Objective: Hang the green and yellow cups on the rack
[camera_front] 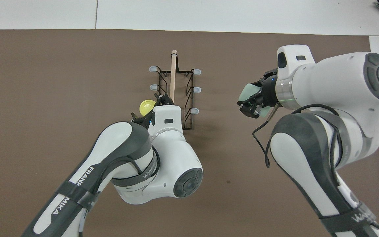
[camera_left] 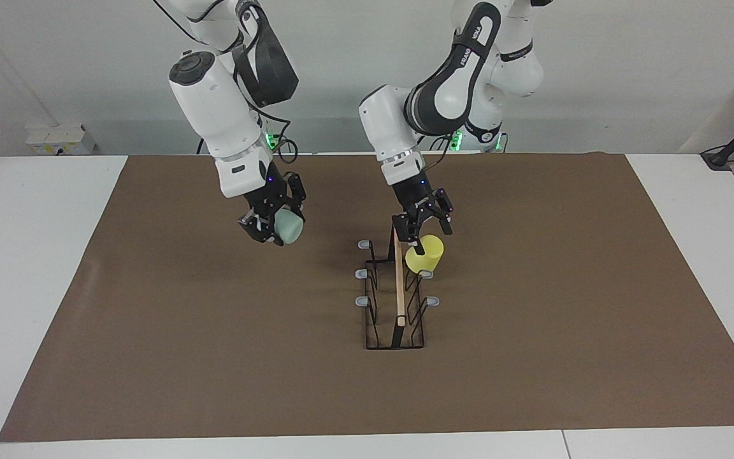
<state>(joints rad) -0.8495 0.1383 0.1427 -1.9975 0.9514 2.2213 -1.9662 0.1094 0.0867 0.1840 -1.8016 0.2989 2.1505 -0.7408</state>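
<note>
Bench (camera_left: 55, 268): white top, a brown mat (camera_left: 564, 319) over most of it.
Rack (camera_left: 394, 299): black wire, standing on the mat near its middle; a light wooden rod (camera_left: 399, 280) runs along the top, grey-tipped prongs stick out on both sides.
Yellow cup (camera_left: 425, 254): sits upside down and tilted on the prong nearest the robots, on the side toward the left arm's end of the bench. In the overhead view (camera_front: 146, 106) its round base shows just beside the rod.
Left pincer (camera_left: 422, 231): right above the yellow cup and the rack's near end, fingers spread. I cannot tell whether a fingertip touches the cup; it is not pinching it. Overhead view (camera_front: 153, 110): mostly covered by the arm's own wrist.
Green cup (camera_left: 289, 227): pale mint, up in the air, lying on its side in the right pincer.
Right pincer (camera_left: 276, 229): pinching the green cup, over bare mat toward the right arm's end of the bench, well apart from the rack. Overhead view (camera_front: 253, 103): the cup (camera_front: 247, 92) sticks on both sides of the fingers.
</note>
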